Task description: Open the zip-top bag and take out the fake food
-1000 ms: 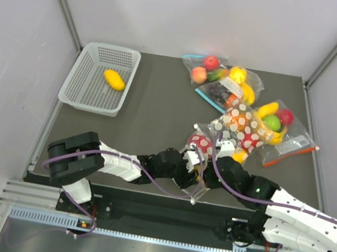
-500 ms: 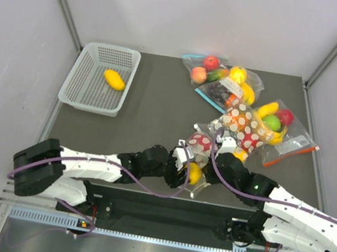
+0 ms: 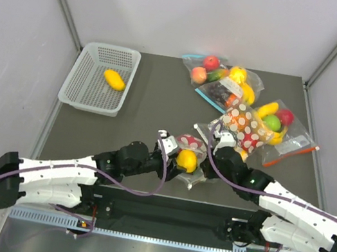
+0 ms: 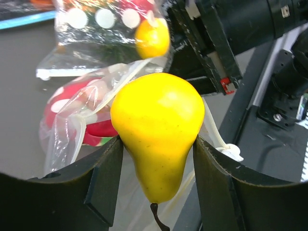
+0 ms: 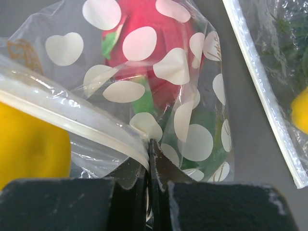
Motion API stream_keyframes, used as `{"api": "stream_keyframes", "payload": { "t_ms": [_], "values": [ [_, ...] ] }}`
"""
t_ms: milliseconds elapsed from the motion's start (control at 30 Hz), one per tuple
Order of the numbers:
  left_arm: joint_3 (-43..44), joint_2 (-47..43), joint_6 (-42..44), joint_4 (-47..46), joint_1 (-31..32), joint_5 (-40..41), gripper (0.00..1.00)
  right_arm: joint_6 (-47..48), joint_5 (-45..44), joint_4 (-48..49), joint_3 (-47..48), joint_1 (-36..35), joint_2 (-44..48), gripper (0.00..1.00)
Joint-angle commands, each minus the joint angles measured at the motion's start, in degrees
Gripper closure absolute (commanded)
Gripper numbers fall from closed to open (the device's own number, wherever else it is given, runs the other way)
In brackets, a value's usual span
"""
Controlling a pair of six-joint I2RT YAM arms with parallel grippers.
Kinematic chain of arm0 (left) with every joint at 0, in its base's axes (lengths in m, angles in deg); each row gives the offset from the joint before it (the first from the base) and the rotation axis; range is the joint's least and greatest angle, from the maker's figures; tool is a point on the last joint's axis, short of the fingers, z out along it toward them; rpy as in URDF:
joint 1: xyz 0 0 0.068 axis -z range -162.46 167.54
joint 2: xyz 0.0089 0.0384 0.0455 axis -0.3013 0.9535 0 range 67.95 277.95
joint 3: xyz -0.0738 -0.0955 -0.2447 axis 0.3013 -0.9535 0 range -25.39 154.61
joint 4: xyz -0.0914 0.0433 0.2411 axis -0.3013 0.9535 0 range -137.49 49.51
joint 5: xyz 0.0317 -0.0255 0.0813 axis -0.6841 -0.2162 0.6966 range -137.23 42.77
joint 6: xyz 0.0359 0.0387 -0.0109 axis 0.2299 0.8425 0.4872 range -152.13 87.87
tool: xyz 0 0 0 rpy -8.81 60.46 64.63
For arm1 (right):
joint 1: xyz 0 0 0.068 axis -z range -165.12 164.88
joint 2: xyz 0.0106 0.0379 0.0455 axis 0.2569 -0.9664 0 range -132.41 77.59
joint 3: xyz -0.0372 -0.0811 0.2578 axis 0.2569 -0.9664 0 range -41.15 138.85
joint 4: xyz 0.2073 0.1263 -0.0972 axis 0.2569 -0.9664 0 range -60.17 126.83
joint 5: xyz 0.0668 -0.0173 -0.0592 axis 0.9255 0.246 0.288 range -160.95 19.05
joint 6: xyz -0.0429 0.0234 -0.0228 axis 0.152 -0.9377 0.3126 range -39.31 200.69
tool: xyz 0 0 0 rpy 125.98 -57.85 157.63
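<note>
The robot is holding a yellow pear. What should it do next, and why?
Probably the left gripper should carry the yellow pear across to the white basket, where another yellow fruit already lies, while the right gripper holds the dotted bag.

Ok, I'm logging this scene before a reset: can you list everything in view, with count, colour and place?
zip-top bag: one, clear with white dots, near centre
red piece: one, red with green, inside that bag
yellow pear: one, yellow, at that bag's mouth
second dotted bag: one, orange showing through, right of centre
far undotted bag: one, clear, mixed fruit inside, far centre-right
right undotted bag: one, clear, yellow, green, red fruit inside, far right
basket: one, white, far left
yellow piece: one, in the basket
table: one, dark grey
left arm: one, white and black, jaws closed on the yellow pear
right arm: one, white and black, jaws pinching the zip-top bag's rim
</note>
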Motion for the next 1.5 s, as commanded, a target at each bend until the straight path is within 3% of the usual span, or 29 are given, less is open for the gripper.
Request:
{"api": "stream_keyframes", "payload": {
  "t_ms": [0, 267, 467, 633, 767, 867, 967, 1133, 1200, 1367, 1467],
  "values": [
    [1.2, -2.3, 0.7, -1.8, -0.5, 5.3, 0.94, 0.6, -0.1, 3.3, -0.4, 0.9, -0.2, 1.0],
    [7.4, -0.2, 0.9, -5.1, -7.7, -0.6, 0.94, 0.6, 0.4, 4.0, -0.7, 0.9, 0.2, 1.0],
    [11.9, 0.4, -3.7, -7.5, -23.2, -10.5, 0.93, 1.6, 0.3, 4.9, 0.6, 1.1, -0.6, 1.0],
    [17.6, 2.0, -3.7, -3.0, -36.1, -9.2, 0.92, 2.4, 1.0, 5.9, 1.5, 1.4, -1.4, 1.0],
    [18.4, 4.8, -9.1, -2.9, -53.8, -8.8, 0.9, 3.0, 1.9, 6.8, 2.0, 1.7, -2.0, 1.0],
    [17.2, 8.1, -12.9, -3.4, -63.3, -6.9, 0.85, 3.5, 2.6, 7.1, 2.8, 1.9, -2.3, 1.0],
    [16.1, 11.7, -12.7, -2.2, -68.5, -2.2, 0.79, 4.1, 3.0, 7.6, 3.5, 2.1, -2.9, 1.0],
    [15.7, 16.9, -10.7, -4.0, -70.8, -1.4, 0.74, 4.3, 3.9, 8.1, 3.7, 2.1, -3.6, 1.0],
    [16.7, 19.2, -10.4, -3.3, -70.8, -1.4, 0.68, 4.3, 4.1, 8.4, 3.5, 2.2, -3.6, 1.0],
    [15.3, 19.8, -10.6, -4.1, -70.7, -1.6, 0.01, 3.8, 4.7, 8.7, 2.8, 2.2, -3.4, 1.0],
    [15.0, 17.5, -9.8, -4.4, -70.8, -1.4, 0.01, 3.8, 5.0, 8.8, 2.8, 2.2, -3.4, 1.0]
  ]
}}
